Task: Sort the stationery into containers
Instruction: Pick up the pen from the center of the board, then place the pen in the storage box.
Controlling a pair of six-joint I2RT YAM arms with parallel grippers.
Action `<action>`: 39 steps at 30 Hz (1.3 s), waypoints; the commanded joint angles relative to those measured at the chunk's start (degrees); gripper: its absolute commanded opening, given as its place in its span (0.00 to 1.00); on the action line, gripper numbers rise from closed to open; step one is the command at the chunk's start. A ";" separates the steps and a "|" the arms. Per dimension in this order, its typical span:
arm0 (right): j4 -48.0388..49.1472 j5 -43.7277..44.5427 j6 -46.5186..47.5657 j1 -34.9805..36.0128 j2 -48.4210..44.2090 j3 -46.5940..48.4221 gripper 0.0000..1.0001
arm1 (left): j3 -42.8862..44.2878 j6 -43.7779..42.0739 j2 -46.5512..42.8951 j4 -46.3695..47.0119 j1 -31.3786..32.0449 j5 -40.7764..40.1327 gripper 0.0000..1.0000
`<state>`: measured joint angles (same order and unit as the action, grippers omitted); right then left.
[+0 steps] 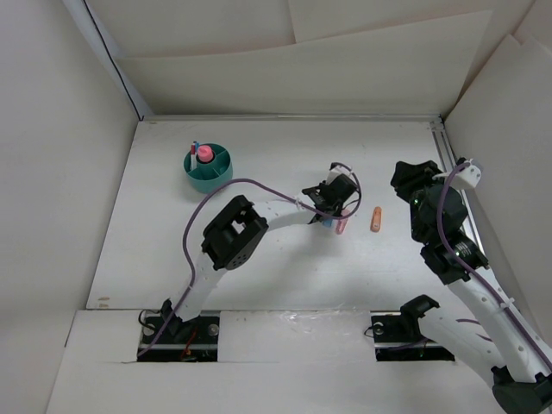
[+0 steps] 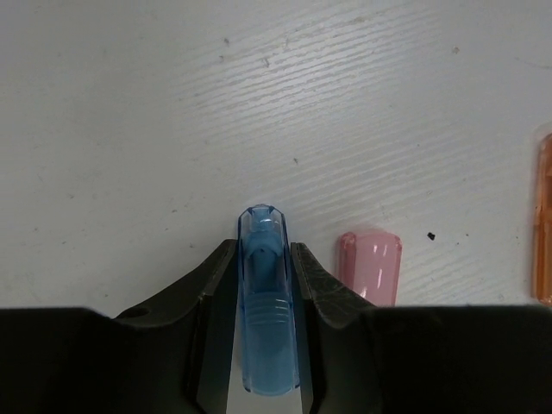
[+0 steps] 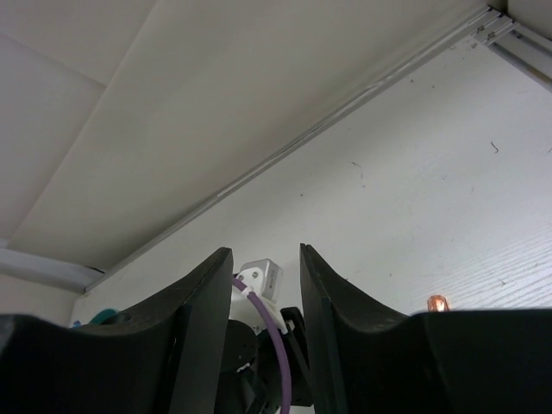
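Observation:
My left gripper (image 2: 263,259) is shut on a chunky blue marker piece (image 2: 263,302), low at the table; in the top view it sits mid-table (image 1: 332,216). A pink marker piece (image 2: 369,266) lies just right of the fingers, also seen in the top view (image 1: 341,226). An orange marker piece (image 1: 376,219) lies further right and shows at the left wrist view's right edge (image 2: 544,220). The teal organiser cup (image 1: 208,167) stands at the far left and holds a pink piece and a pen. My right gripper (image 3: 266,267) is open and empty, raised at the right.
White walls enclose the table on three sides. A metal rail (image 1: 448,164) runs along the right edge beside my right arm. The left arm's purple cable (image 1: 250,183) loops over the table between the cup and the left gripper.

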<state>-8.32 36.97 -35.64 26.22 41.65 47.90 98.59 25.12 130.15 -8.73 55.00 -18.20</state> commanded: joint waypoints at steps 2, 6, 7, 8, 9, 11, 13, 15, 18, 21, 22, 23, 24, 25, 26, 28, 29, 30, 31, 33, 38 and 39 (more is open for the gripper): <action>2.78 -0.58 0.13 -0.38 -0.34 0.35 0.43 | -4.00 1.59 -10.95 1.70 -1.30 -4.82 0.00; 2.78 -1.11 0.13 -0.38 -0.34 0.35 0.43 | -8.93 2.90 -20.35 3.02 -4.46 -6.94 0.00; 2.78 -1.11 0.13 -0.38 -0.34 0.35 0.43 | -9.98 2.91 -22.20 3.02 -5.51 -7.72 0.00; 2.78 -1.11 0.13 -0.38 -0.34 0.35 0.43 | -12.34 4.48 -25.70 3.02 -7.96 -8.78 0.00; 2.78 -1.11 0.13 -0.38 -0.34 0.35 0.43 | -13.84 5.19 -27.47 3.02 -9.37 -8.79 0.00; 2.78 -1.11 0.13 -0.38 -0.34 0.35 0.43 | -16.83 6.51 -32.55 3.54 -14.19 -9.58 0.00; 2.78 -1.72 0.13 -0.38 0.18 0.35 0.43 | -21.65 7.74 -35.82 4.77 -17.63 -10.80 0.00; 2.78 -1.73 0.13 -0.38 0.19 0.35 0.43 | -25.09 8.45 -40.47 7.48 -21.58 -13.52 0.00; 2.78 -1.73 0.13 -0.38 0.19 0.35 0.43 | -29.67 9.86 -44.09 9.78 -24.58 -16.86 0.00; 3.39 -2.34 0.66 -0.38 0.19 0.35 0.43 | -30.21 7.06 -44.10 13.21 -25.38 -22.31 0.00; 3.39 -2.34 0.66 -0.38 0.19 0.35 0.43 | -29.68 6.09 -43.58 15.48 -25.38 -23.28 0.00; 3.39 -2.34 0.66 -0.38 0.19 0.35 0.43 | -29.68 4.77 -43.57 16.72 -25.38 -24.94 0.00; 3.39 -2.34 0.66 -0.38 0.19 0.35 0.43 | -29.68 3.45 -42.70 18.12 -25.38 -25.65 0.00; 3.39 -2.34 0.66 -0.38 0.19 0.35 0.43 | -29.68 1.79 -41.74 19.96 -25.38 -25.66 0.00; 3.39 -2.34 0.66 -0.38 0.19 0.35 0.43 | -29.68 -1.36 -41.21 22.85 -25.38 -27.75 0.00; 3.39 -2.34 0.66 -0.38 0.19 0.35 0.43 | -29.68 -3.14 -39.97 24.54 -25.38 -30.05 0.00; 3.39 -2.34 1.18 -0.38 0.19 0.35 0.43 | -29.68 -4.11 -38.75 26.29 -25.38 -30.58 0.00; 3.39 -2.34 1.18 -0.38 -0.33 0.35 0.43 | -29.16 -6.90 -38.22 27.53 -25.38 -31.71 0.00; 3.39 -2.34 1.18 -0.38 -0.34 0.35 0.43 | -29.15 -8.15 -36.91 28.85 -25.38 -31.73 0.00; 3.92 -2.34 1.18 -0.38 -0.87 0.35 0.43 | -27.23 -10.26 -35.41 29.55 -25.38 -34.78 0.00; 4.45 -2.87 1.71 -0.38 -0.87 -0.17 0.44 | -25.47 -19.48 -31.36 34.56 -25.38 -38.49 0.00; 4.45 -2.87 1.71 -0.38 -0.87 -0.17 0.44 | -25.46 -20.89 -30.23 35.62 -25.38 -39.10 0.00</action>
<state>-7.68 34.61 -35.14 26.22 41.50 47.81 69.82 11.62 99.31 20.14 29.61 -52.40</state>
